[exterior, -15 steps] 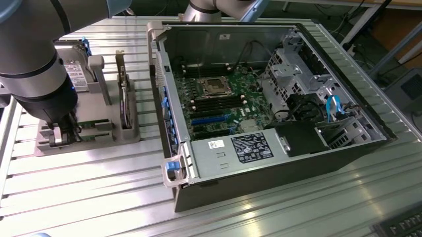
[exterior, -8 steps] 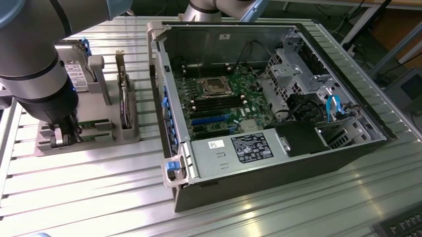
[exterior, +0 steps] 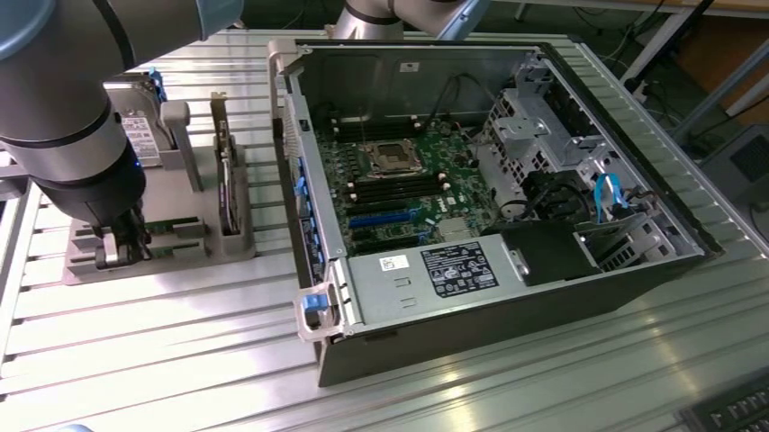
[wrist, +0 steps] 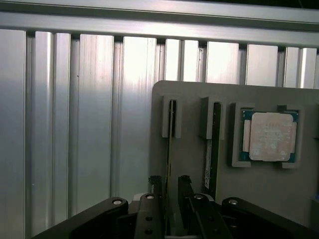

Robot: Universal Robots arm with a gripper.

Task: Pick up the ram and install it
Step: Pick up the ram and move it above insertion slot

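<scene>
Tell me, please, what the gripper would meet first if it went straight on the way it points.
Most likely the ram, standing on edge in the grey holder directly ahead of the gripper; the second stick lies beside that line. How far off it is, I cannot tell.

We see a silver desk (exterior: 144, 342) ribbed in long grooves, a grey holder (wrist: 259, 189), the dark green ram (wrist: 171, 149), a black pincer (wrist: 170, 180), a silver processor (wrist: 270, 136) rimmed teal, and a green motherboard (exterior: 397, 189) with blue slots
</scene>
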